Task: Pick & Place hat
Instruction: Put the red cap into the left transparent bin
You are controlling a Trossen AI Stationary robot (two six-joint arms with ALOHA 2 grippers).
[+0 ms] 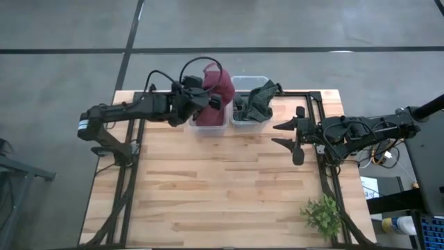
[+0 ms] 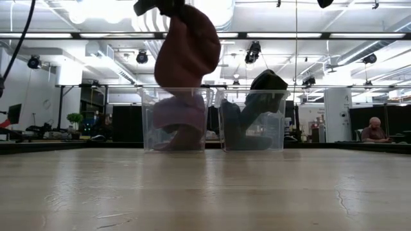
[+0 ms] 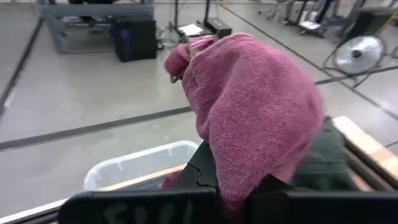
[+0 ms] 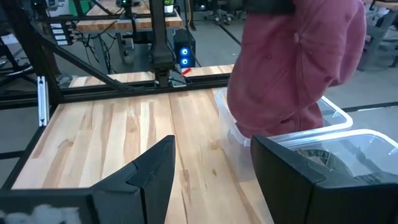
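Looking about halfway: left gripper has the red hat clenched, dangling below its jaws over the bin. Right gripper half open, idle.

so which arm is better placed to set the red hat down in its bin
Left. Its end effector already holds the red hat above the left bin. The right end effector is open and empty, off beside the other bin.

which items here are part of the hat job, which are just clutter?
In play:
- pink hat, held by left claw
- left clear bin beneath it
- right claw, open, waiting

Bystanders:
- right bin holding dark green hat
- small plant
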